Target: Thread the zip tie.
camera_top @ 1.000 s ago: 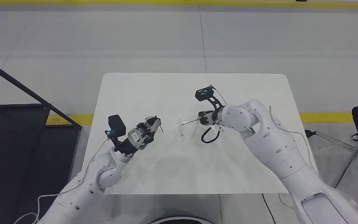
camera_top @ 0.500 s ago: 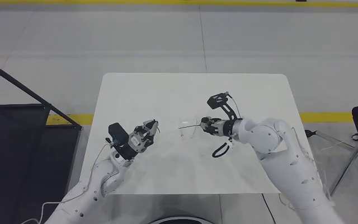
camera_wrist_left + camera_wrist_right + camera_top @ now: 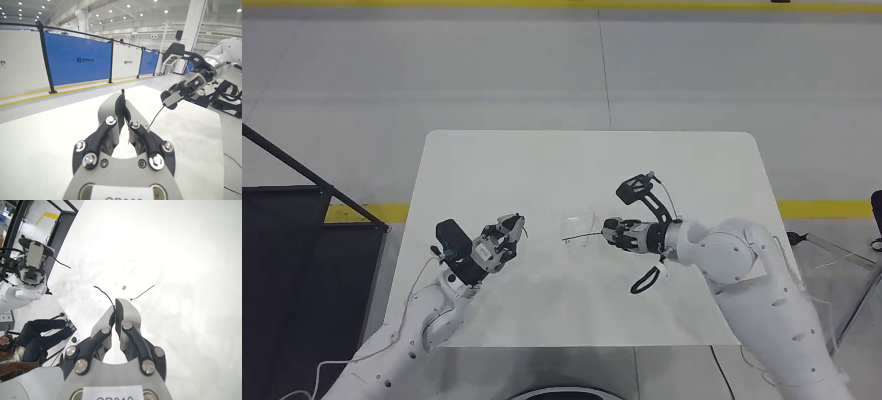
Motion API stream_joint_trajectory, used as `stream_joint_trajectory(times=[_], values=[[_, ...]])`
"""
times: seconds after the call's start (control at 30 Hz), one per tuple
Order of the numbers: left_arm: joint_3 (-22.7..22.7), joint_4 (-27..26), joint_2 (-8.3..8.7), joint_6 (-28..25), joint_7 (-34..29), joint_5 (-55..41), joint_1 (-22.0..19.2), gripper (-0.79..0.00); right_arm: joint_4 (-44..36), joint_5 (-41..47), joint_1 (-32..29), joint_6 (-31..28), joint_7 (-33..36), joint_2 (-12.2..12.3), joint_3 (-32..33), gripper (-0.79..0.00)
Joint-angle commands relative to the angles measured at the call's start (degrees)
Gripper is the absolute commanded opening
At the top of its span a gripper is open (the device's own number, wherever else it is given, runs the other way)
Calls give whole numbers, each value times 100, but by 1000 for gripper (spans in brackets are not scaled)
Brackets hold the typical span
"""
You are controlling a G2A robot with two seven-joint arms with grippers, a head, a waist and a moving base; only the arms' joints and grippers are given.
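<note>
— What's in the clear pouch (image 3: 140, 273)?
— Can't tell; a loose black tie (image 3: 143, 293) lies at its edge on the bench (image 3: 542, 170).
— The arms?
— Above it, facing each other. Left gripper (image 3: 123, 103) jaws closed on a zip tie (image 3: 61, 263); right gripper (image 3: 115, 303) jaws pinch a second zip tie (image 3: 105, 294).

Logo txt on barrier panels (image 3: 75, 60); left pincer (image 3: 123, 98) label (image 3: 117, 196) cropped.

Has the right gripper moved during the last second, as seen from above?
Yes. The right gripper, shut on a thin black zip tie, has drawn back from the far edge of the white table, toward the robot's side.
</note>
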Motion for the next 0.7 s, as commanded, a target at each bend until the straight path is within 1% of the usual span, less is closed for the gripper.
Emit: stream_joint_trajectory(times=[0.0,0.17,0.27,0.4,0.57,0.67], values=[[-1,-13,-5,22,-38,-7,13,-785,8,27,-38,4,-57,-2,-9,-785],[48,-5,-73,218,-129,112,19,-785,91,617,-82,-92,-211,-9,114,-785],[174,78,-148,486,-103,303,-32,-785,112,1128,-146,-210,-279,-1,266,-785],[324,172,-229,581,-85,452,-114,-785,161,1607,-196,-342,-274,8,378,-785],[464,300,-314,568,37,692,-192,-785,245,1978,-155,-235,-308,-4,367,-785],[513,348,-366,673,148,770,-209,-785,295,2077,-64,-110,-305,-23,273,-785]])
